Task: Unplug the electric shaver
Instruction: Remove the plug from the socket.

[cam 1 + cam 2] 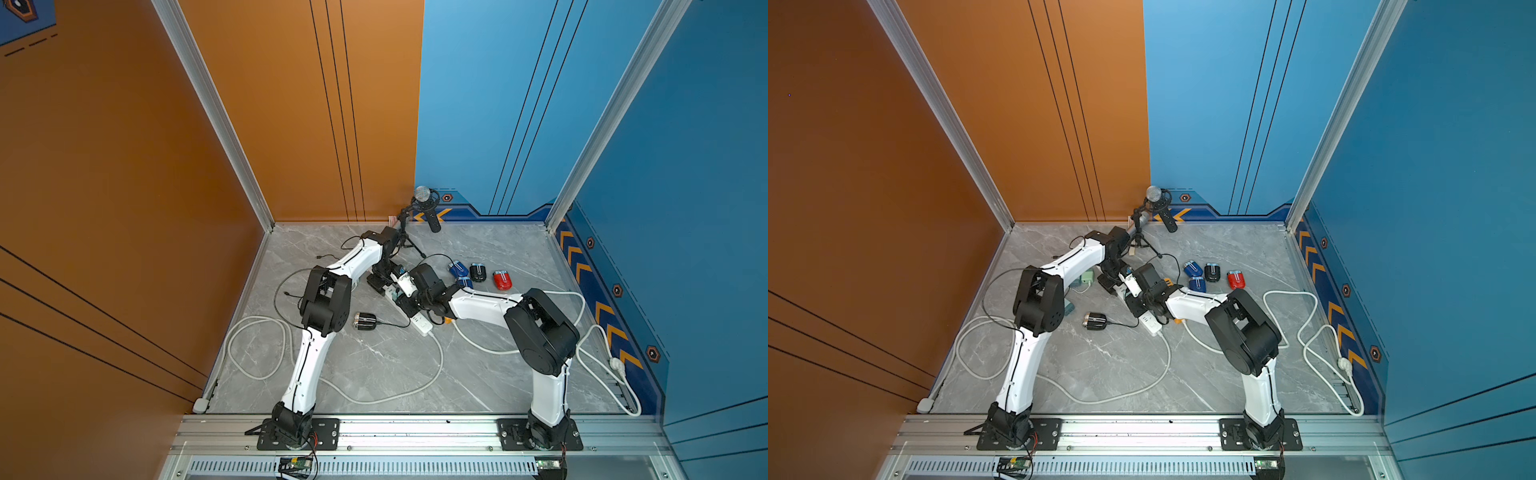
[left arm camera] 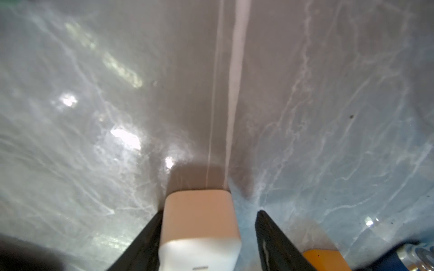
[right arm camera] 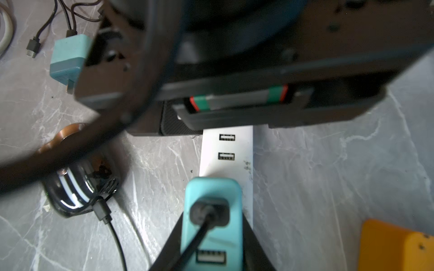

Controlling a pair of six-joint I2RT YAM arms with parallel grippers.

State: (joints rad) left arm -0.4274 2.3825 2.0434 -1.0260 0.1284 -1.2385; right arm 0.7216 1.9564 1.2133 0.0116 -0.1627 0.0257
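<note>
Shaver: the black shaver [image 1: 365, 321] lies on the marble surface [image 1: 374, 374] just beside the near end of the power strip [image 1: 420, 324], on my left arm's side. A black cable [image 3: 117, 239] is plugged into it.
Orange block: the orange block [image 3: 394, 246] sits near the same end of the strip, on my right arm's side.
Adapter: a teal adapter [image 3: 211, 192] stands on the strip's top face with a black lead in it.
Right fingers: my right gripper [image 3: 213, 212] is clamped on the teal adapter, one pad against each flank.
Left fingers: my left gripper [image 2: 209, 213] straddles the strip's far end with fingers apart. One finger [image 2: 150, 234] touches the strip's side and the other stands clear of it.
Loose adapter: a second adapter [image 3: 67, 58] lies unplugged near the strip's far end.
Beyond the strip: small blue, black and red gadgets [image 1: 478, 272] sit in a cluster.
Farthest: a microphone [image 1: 423, 194] stands on its tripod.
</note>
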